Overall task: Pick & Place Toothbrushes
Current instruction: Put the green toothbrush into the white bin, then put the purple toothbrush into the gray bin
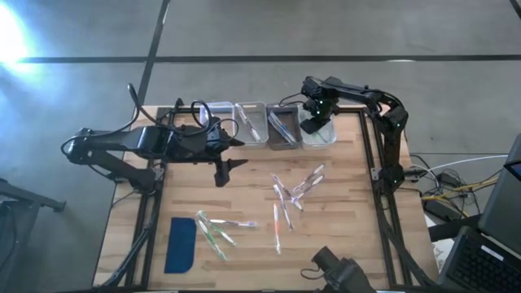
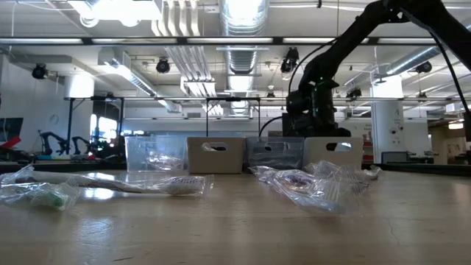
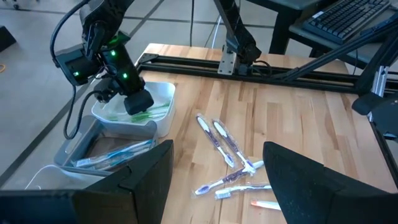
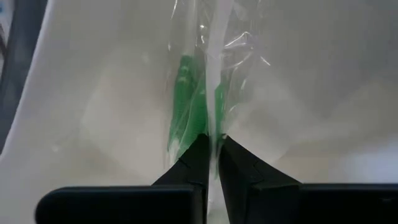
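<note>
Right gripper hangs inside the white bin at the far right end of the bin row along the table's far edge, its two dark fingers pinched on a green-and-white toothbrush in clear wrapping. That toothbrush runs straight out from between the fingertips and lies over the bin's pale floor; whether it rests on the floor or hangs just above it I cannot tell. In the left wrist view the same gripper shows low over the bin with green showing beneath it.

Left gripper hovers over the wooden table near the far edge, toward the left side, with its fingers spread wide and nothing between them.

Beside the white bin, the dark bin holds several toothbrushes, and the clear bin next to it holds at least one. A loose cluster of wrapped toothbrushes lies on the table right of centre, well apart from both grippers. A second group, toothbrushes with green accents, lies toward the near left, just beside a flat dark-blue pad close to the near left corner
</note>
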`<state>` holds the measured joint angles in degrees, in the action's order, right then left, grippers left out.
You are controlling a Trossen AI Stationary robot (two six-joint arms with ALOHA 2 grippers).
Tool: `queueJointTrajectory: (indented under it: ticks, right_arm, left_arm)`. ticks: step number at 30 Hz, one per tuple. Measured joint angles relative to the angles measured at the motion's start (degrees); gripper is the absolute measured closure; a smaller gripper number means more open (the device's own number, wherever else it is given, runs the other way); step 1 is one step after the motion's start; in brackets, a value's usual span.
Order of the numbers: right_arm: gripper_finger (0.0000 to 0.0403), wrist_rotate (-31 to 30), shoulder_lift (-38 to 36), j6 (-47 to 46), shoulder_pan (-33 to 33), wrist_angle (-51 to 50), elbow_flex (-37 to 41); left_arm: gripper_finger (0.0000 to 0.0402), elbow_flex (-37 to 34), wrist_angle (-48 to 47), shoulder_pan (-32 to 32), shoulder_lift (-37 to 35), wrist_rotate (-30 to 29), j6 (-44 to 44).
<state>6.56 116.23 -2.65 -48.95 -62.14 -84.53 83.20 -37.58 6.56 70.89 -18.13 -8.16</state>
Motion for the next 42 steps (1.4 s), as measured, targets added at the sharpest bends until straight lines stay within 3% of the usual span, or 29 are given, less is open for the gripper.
queueJointTrajectory:
  ticks: [12,19,32,42]
  right_arm:
    - [0.0258,0.12,-6.04,1.63,0.04,-0.58,-0.35]
    - [0.0226,-0.03,-13.28,1.44,0.21,-4.21,-0.42]
    - [0.0278,1.26,-30.08,-5.64,3.33,-7.97,1.44]
    - [0.0342,1.5,-44.27,-14.23,11.71,-7.77,1.53]
  left_arm:
    - [0.0149,0.0,0.04,-0.01,0.02,0.0,0.57]
    - [0.0149,0.0,0.22,-0.03,0.02,0.0,0.63]
    - [0.0149,-0.02,0.29,-0.07,0.02,0.0,0.66]
    - [0.0149,-0.02,0.26,-0.07,0.02,0.02,0.13]
